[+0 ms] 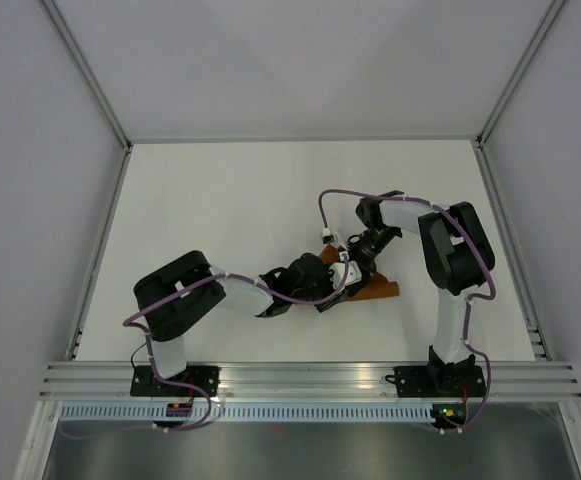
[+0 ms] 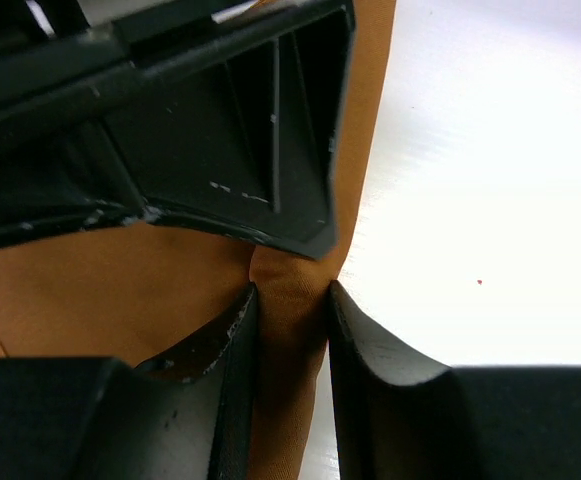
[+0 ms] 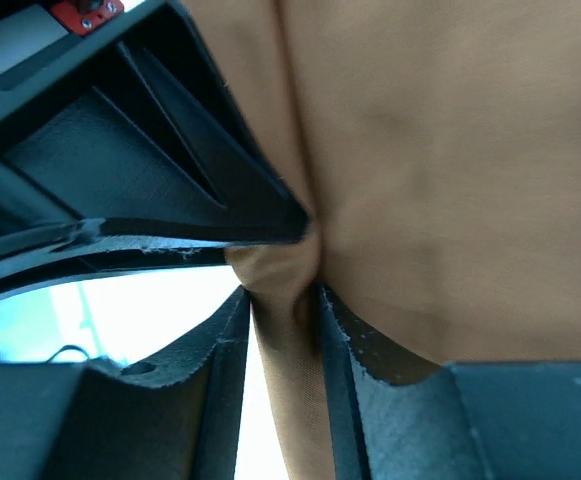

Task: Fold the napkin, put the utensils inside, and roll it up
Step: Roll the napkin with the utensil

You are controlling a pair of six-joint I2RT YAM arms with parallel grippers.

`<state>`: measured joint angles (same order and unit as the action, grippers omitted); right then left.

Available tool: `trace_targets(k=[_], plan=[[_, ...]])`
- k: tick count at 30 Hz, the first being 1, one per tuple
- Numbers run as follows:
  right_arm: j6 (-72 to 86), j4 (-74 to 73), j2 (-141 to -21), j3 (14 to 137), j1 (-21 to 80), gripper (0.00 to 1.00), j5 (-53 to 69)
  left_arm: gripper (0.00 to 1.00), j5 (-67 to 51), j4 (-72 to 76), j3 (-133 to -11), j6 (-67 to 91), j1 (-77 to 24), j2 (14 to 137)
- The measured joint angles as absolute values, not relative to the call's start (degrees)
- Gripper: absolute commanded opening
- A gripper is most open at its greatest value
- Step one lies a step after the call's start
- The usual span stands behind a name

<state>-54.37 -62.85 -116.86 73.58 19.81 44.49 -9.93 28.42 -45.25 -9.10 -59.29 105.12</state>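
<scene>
Our left hand (image 2: 290,300) pinches, and our right hand (image 3: 283,300) is opening around, a ridge of the napkin (image 2: 120,290), which lies bunched mid-surface (image 2: 470,200). With the hands this close, we risk colliding or tugging the cloth free. We cannot see the utensils.

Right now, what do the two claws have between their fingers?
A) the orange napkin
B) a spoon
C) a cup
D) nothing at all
A: each wrist view shows a fold of the napkin between fingers, one fold squeezed in the left claw and one lying in the opening right claw.
</scene>
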Motion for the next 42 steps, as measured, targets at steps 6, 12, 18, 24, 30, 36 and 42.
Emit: trace_targets(k=[6, 12, 18, 24, 30, 36, 42], plan=[[-50.72, -54.48, -111.22, 72.84, 18.26, 0.44, 42.96, 0.02, -17.26, 28.42, -45.5, -4.4, -56.23, 105.73], [-45.93, -42.83, -96.82, 66.11, 13.72, 0.46, 42.3, 0.02, -26.13, 25.85, -48.25, 0.8, -52.49, 107.83], [-45.91, -38.13, -81.69, 58.02, 13.41, 0.48, 41.32, 0.02, -32.67, 19.92, -53.91, 5.43, -49.41, 111.09], [-48.4, -33.3, -72.71, 45.95, 17.91, 0.48, 35.99, 0.02, -37.17, 15.68, -58.22, 9.04, -47.29, 113.97], [-50.3, -24.97, -67.22, 31.59, 28.47, 0.51, 28.34, 0.02, -43.05, 13.63, -61.32, 12.08, -45.21, 117.12], [-51.66, -16.97, -66.48, 27.64, 30.96, 0.52, 23.2, 0.02, -46.35, 11.81, -63.44, 13.39, -44.16, 119.0], [-52.58, -11.97, -66.57, 26.26, 33.3, 0.52, 20.25, 0.02, -47.27, 10.79, -64.25, 13.74, -43.83, 119.52]])
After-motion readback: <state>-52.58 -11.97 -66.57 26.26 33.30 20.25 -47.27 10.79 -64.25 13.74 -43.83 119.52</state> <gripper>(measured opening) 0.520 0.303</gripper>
